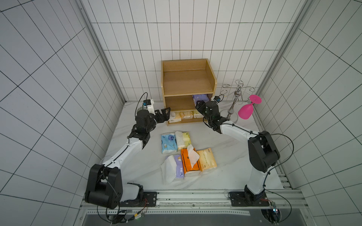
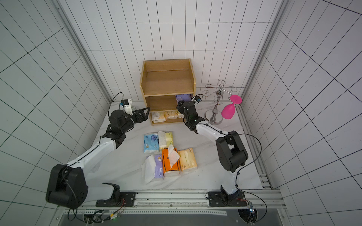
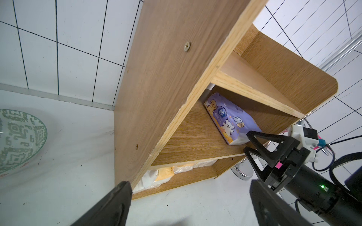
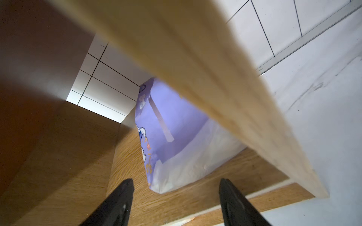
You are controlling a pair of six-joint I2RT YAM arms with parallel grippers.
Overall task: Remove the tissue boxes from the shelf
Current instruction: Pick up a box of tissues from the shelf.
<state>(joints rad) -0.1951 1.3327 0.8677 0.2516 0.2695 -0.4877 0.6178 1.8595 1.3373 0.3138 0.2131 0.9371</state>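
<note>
as the right gripper (image 4: 175,182), jaws parted and empty, stands at the mouth of the shelf's (image 4: 58,156) middle tier, the purple tissue pack (image 4: 172,121) lies just ahead of its tips. the left gripper (image 3: 190,183), also spread and empty, hovers near the bottom-tier pale yellow packs (image 1: 186,114). next move, likely: advance, straddle the pack, clench, draw out.

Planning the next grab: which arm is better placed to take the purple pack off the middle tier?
Right. The right gripper, open, faces the purple pack on the shelf; the left gripper sits at its side panel.
</note>
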